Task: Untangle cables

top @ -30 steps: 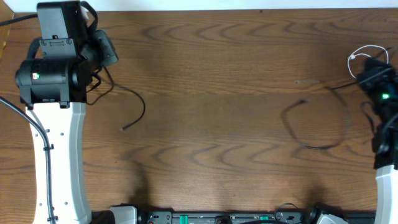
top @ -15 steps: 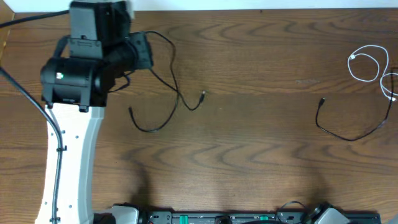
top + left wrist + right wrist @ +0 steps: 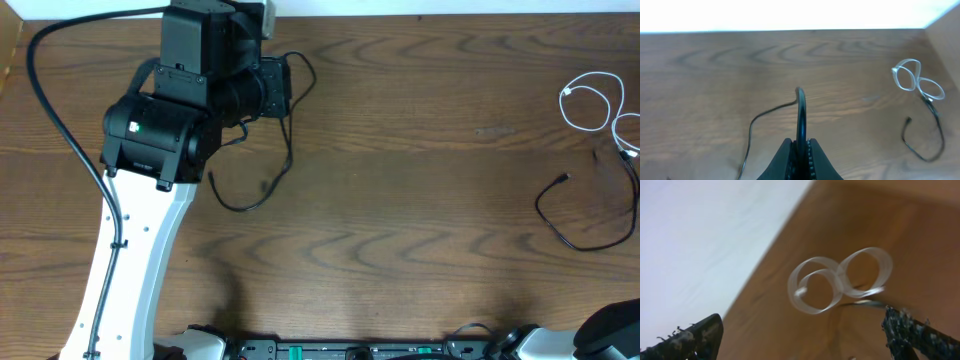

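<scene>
My left gripper (image 3: 801, 146) is shut on a thin black cable (image 3: 800, 107), which arches up from the jaws and trails down to the left. In the overhead view this gripper (image 3: 284, 88) sits at the back left, and its black cable (image 3: 268, 188) loops down onto the table. At the far right lie a coiled white cable (image 3: 588, 102) and another black cable (image 3: 590, 243), touching each other near the table edge. My right gripper (image 3: 805, 340) stands wide open, nothing between its fingers (image 3: 696, 337), with the blurred white cable (image 3: 840, 280) ahead of it.
The left arm's white link (image 3: 125, 270) slants across the left side of the table. Part of the right arm (image 3: 612, 328) shows at the bottom right corner. A white wall edge (image 3: 450, 8) runs along the back of the wooden table (image 3: 420, 170).
The left arm has swung right along the back, dragging its black cable with it. The right arm has pulled away from the right-hand cables and its jaws have opened; that black cable shifted right.
</scene>
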Robot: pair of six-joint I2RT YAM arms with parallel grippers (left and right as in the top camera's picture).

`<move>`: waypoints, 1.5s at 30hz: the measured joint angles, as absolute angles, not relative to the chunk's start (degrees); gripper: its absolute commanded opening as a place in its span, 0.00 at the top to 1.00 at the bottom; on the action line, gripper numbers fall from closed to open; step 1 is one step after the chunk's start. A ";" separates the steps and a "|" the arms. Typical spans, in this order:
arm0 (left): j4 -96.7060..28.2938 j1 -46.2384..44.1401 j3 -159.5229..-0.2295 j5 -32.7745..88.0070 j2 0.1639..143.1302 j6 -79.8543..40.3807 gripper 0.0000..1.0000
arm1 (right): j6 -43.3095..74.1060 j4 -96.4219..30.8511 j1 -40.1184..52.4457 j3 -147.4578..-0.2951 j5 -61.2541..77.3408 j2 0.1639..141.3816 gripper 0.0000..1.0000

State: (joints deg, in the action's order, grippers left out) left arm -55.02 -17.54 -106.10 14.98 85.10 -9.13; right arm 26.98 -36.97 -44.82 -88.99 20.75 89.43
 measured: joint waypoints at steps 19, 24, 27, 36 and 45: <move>-53.04 -18.11 -106.10 43.22 85.08 5.26 0.93 | -9.02 -44.42 -14.98 -89.01 67.37 89.41 0.01; -50.33 -18.11 -106.10 47.40 85.08 2.28 0.93 | -15.33 -44.64 -4.19 -89.01 67.35 89.41 0.05; -47.59 -18.11 -106.10 49.21 85.08 -1.19 0.92 | -18.65 -45.04 2.02 -89.01 67.40 89.58 0.09; -40.53 -17.72 -106.10 54.15 84.90 -12.14 0.93 | -23.88 -42.00 8.45 -89.03 67.13 94.54 0.34; -36.16 -13.52 -106.08 58.48 82.48 -20.67 0.78 | -18.94 -32.45 9.08 -89.03 66.22 95.46 0.99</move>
